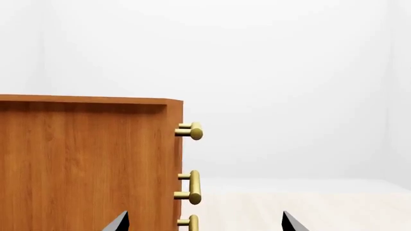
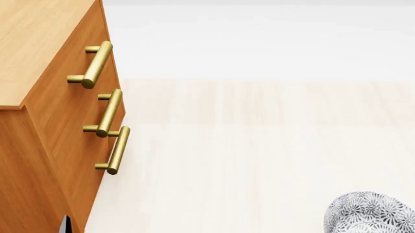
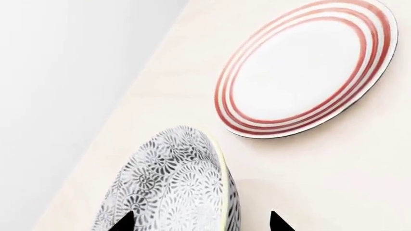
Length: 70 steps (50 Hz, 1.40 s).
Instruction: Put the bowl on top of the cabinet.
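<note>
Here's the cabinet filling the left of the head view, light wood top up high, three brass handles stacked down its drawer front. Way over at the near right corner sits the bowl, its patterned inside peeking into frame, on the pale table, well apart from the cabinet.

Over to the right wrist camera: the bowl looms large, yellowish rim running straight between the two dark fingertips of the right gripper. Jaws spread, one tip inside the rim, one outside — whether either pad touches the ceramic, hard to call from this angle. The red-ringed plate lies flat just beyond the bowl, not touching it.

Left wrist camera: left gripper with jaws wide, nothing between them, facing the cabinet's side panel and the handles in profile.
</note>
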Available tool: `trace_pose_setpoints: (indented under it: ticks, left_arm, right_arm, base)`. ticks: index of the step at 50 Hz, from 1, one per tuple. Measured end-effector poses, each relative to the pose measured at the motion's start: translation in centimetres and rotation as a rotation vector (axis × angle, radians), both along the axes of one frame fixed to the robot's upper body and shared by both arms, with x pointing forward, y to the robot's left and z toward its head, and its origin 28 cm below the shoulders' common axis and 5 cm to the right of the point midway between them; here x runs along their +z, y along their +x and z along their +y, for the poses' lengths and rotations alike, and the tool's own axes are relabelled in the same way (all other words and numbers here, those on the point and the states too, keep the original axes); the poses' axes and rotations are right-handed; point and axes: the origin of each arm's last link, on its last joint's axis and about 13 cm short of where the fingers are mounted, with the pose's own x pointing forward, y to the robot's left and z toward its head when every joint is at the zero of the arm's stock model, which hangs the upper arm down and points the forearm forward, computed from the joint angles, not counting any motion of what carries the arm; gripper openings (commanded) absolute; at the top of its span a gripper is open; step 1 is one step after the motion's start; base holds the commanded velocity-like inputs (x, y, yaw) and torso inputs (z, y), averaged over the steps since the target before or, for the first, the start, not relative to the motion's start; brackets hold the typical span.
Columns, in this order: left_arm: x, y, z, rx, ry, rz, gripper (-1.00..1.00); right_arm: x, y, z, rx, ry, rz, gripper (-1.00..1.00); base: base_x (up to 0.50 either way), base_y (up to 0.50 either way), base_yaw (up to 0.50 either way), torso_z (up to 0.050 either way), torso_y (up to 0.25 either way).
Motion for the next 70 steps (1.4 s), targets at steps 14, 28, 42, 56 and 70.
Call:
trace_pose_setpoints:
  ticks: [14, 28, 42, 56, 70]
  left_arm:
    - [0.0, 0.0, 0.0, 0.000, 0.001, 0.000, 1.00]
    - [0.0, 0.0, 0.0, 0.000, 0.002, 0.000, 1.00]
    - [0.0, 0.0, -0.1, -0.001, 0.003, 0.001, 1.00]
    - [0.0, 0.1, -0.1, -0.005, 0.003, 0.004, 1.00]
    - [0.0, 0.1, -0.1, -0.004, 0.004, 0.003, 1.00]
  right_arm:
    - [-0.6, 0.7, 0.0, 0.022, 0.013, 0.026, 1.00]
    - [-1.3, 1.3, -0.1, 0.046, 0.034, 0.055, 1.00]
    - [-1.9, 1.8, -0.1, 0.055, 0.047, 0.076, 1.00]
    - [-2.6, 2.5, -0.1, 0.064, 0.053, 0.101, 1.00]
    - [-2.5, 2.7, -0.2, 0.063, 0.044, 0.094, -1.00]
  base:
    - [0.00, 0.00, 0.00, 0.000, 0.000]
    - [0.00, 0.00, 0.00, 0.000, 0.000]
    - [0.00, 0.00, 0.00, 0.000, 0.000]
    - [0.00, 0.00, 0.00, 0.000, 0.000]
    - [0.00, 0.00, 0.00, 0.000, 0.000]
